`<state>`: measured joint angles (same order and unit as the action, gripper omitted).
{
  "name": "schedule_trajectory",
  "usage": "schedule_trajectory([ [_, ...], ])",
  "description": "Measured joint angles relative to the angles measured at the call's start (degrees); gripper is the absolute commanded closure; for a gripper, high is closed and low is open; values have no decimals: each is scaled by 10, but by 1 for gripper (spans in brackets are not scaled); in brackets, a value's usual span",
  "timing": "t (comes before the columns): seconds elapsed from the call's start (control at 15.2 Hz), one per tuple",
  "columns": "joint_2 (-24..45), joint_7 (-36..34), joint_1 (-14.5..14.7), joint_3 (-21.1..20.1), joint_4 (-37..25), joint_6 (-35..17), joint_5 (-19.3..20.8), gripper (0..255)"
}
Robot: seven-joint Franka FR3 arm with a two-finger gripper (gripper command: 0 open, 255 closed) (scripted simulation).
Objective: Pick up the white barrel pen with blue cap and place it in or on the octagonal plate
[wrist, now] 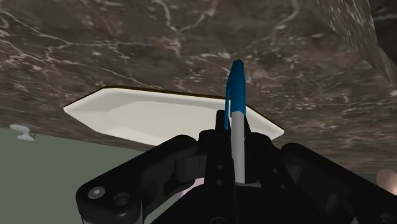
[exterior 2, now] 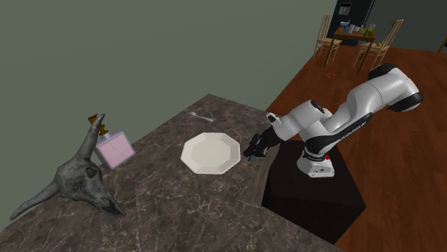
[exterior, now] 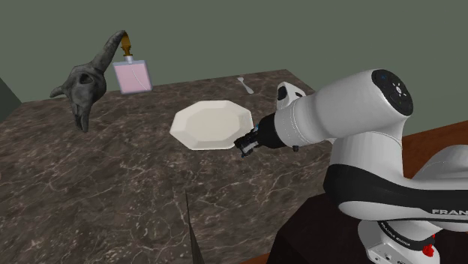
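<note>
My fingers [wrist: 222,127] are drawn in narrow and clamped on the pen [wrist: 237,143]. Its white barrel sits pinched between them and its blue cap [wrist: 236,92] sticks out past my fingertips. Nothing else is in my grasp.

In the wrist view the cap points away from the plate [wrist: 127,111], past its rim toward the bare dark marbled table [wrist: 127,44]. That view makes the clamp plain: black finger on each side of the barrel, both pressed against it.

The shoulder view shows my gripper [exterior: 246,145] low over the table, just beside the plate's edge on that view's right, on the side near my stand. The pen itself is hard to make out there, and I cannot tell whether its cap touches the table.

The second exterior view puts my gripper between the plate and the table's edge on the stand's side, with a speck of blue under it. It also takes in the dark stand [exterior 2: 315,190], the wooden floor [exterior 2: 308,79] and chairs [exterior 2: 328,41] far off.

Well apart from me, at the table's far side, stand a horned skull [exterior: 86,88] and a pink bottle [exterior: 132,76] just beside it. A small white utensil [exterior: 245,84] lies beyond the plate.
</note>
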<state>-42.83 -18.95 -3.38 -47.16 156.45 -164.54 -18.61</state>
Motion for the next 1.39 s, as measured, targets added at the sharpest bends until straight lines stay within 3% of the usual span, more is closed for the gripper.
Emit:
schedule_trajectory([
  [0.99,-38,27,10,64,-75,116,15,255],
  [1.06,-38,27,10,64,-75,116,15,0],
  [1.12,-38,27,10,64,-75,116,15,0],
  [1.19,-47,39,30,83,-65,118,6,0],
  [1.39,-89,97,123,169,-23,127,-35,0],
])
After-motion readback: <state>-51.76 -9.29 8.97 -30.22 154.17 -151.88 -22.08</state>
